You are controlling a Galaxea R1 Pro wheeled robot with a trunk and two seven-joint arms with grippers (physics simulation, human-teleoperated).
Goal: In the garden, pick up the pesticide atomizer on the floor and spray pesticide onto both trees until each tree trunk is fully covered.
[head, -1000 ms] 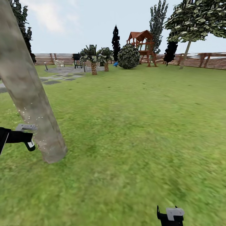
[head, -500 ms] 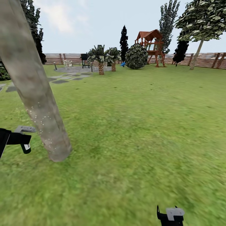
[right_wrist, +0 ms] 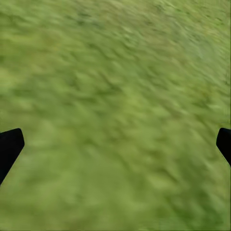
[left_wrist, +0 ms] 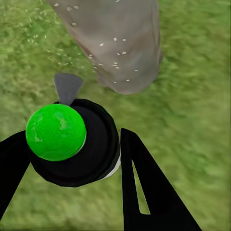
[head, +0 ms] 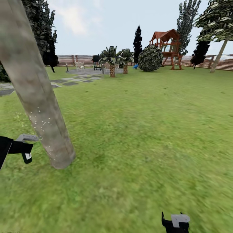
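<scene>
At the head view's lower left, the left pincer (left_wrist: 72,159) grasps the pesticide atomizer (left_wrist: 72,142), nozzle aimed at the droplet-speckled tree trunk (head: 35,94) base for spraying, while the right pincer (right_wrist: 115,144) hangs released over the lawn (head: 145,129).

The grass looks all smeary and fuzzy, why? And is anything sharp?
In the right wrist view the lawn is a streaky green blur with no blades. In the head view it is soft up close, while the tree trunk shows clear bark. In the left wrist view the atomizer looks crisp between the dark fingers.
</scene>
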